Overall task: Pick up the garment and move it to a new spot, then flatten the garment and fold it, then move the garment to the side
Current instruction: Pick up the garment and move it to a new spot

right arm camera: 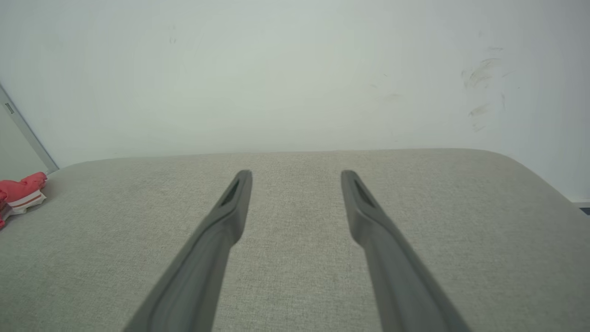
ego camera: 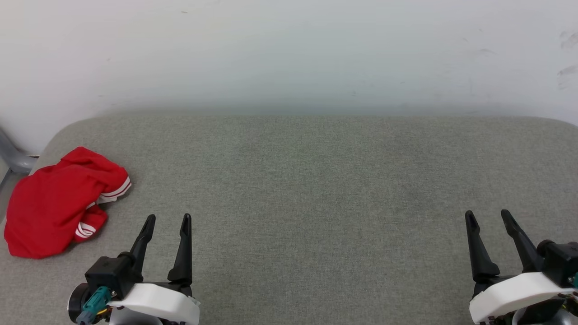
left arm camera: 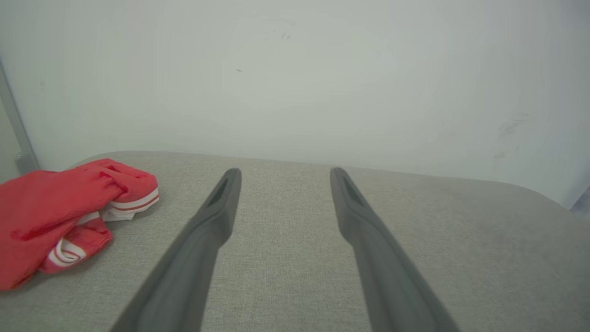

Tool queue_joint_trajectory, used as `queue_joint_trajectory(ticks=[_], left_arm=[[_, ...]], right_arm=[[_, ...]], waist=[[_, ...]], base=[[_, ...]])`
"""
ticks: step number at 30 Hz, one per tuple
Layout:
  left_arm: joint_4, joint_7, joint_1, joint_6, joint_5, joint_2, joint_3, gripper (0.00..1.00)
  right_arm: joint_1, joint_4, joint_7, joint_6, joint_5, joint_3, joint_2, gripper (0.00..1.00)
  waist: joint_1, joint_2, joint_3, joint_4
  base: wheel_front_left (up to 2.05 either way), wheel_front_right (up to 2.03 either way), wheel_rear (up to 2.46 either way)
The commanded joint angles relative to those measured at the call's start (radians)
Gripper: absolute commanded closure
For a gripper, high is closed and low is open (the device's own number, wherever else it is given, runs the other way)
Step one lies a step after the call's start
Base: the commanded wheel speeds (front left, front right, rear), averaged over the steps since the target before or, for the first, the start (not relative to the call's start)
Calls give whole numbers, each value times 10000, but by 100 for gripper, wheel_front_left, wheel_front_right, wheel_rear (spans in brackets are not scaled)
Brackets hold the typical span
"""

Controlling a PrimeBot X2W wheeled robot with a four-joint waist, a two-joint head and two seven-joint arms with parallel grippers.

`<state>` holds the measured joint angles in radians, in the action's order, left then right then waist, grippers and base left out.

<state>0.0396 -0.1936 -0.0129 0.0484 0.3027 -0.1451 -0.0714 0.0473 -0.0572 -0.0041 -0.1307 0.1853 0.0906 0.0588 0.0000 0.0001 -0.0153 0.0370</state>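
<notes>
step: right at the start imo, pick-up not begun, nothing lifted or folded yet

garment [ego camera: 54,205]: red w/ white striped cuffs, was bunched in a heap at the far left end of the bench [ego camera: 316,189], close to the edge

left pincer [ego camera: 167,221]: wide open, empty, was sitting near the garment but apart from it, pointing fwd and not at it

right pincer [ego camera: 487,214]: also wide open, empty, well apart from the garment over at the right end

next move: prob the left arm has to swing left & come down on the heap, grab a good fold of fabric, not just a cuff, then carry it toward the middle where there's room to flatten

around: pale scuffed wall [ego camera: 289,54] behind, grey bar [ego camera: 13,155] by the left corner

in the way: nothing btw pincer and garment; only worry was the edge, a nudge could push it off
</notes>
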Motion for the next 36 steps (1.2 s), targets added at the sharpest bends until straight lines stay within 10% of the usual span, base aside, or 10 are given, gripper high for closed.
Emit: queue_joint_trajectory(ticks=[1,17,36], left_arm=[[-12,-87,-36,29,-192,-25,-31,0],[293,-422,82,305,-988,315,263,0],[646,-731,-29,439,-2087,304,842,0]], right_arm=[[54,-146,-2,1,-226,36,-34,0],[306,-464,-58,1,-1021,83,-91,0],[268,-459,-396,3,-1817,-733,-89,0]], waist=[[0,-1,0,3],[0,-1,-16,704],[0,-1,-216,4095]], base=[[0,0,0],[0,0,0],[0,0,0]])
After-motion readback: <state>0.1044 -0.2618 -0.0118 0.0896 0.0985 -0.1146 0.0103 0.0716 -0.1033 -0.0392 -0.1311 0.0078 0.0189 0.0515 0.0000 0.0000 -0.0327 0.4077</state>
